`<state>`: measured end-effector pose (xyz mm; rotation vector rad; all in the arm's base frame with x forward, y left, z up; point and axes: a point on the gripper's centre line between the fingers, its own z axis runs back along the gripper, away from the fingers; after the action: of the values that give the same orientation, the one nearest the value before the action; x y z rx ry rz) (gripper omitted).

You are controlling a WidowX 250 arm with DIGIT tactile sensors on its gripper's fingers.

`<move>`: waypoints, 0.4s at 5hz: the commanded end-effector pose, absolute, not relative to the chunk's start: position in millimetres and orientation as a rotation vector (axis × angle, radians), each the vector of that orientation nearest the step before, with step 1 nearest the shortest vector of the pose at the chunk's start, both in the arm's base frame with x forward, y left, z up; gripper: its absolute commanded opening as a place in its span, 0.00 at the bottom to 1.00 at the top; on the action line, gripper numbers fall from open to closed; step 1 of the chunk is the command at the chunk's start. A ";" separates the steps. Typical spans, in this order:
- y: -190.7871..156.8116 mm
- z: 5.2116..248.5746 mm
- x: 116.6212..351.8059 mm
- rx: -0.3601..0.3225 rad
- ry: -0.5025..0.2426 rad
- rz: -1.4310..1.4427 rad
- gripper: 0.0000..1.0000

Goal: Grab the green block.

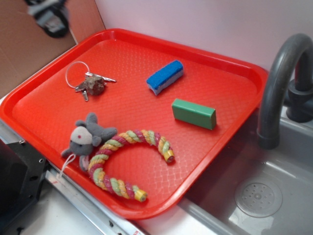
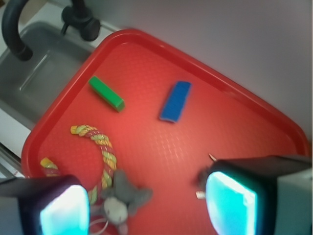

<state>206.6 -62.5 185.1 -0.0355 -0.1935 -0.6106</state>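
Green block lies flat on the red tray.
Well apart from it, the pincer hovers high above, fingers spread wide, holding nothing.

Bright, even light over the red tray in the exterior view, colours strong, shadows short and soft beside each object. The gripper up in the corner is smeared with motion blur. A pale sheen runs along the curved faucet. In the wrist view everything looks softer, slightly out of focus, and the two fingers close to the lens are blurred, their pads glaring whitish-cyan.
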 end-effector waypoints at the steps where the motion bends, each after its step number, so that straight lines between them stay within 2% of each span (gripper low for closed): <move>1: -110.6 159.3 244.3 -0.084 -0.222 -0.902 1.00; 2: -118.3 139.6 257.7 -0.040 -0.186 -0.923 1.00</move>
<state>255.3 -109.0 122.7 -0.0486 -0.1167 -0.9194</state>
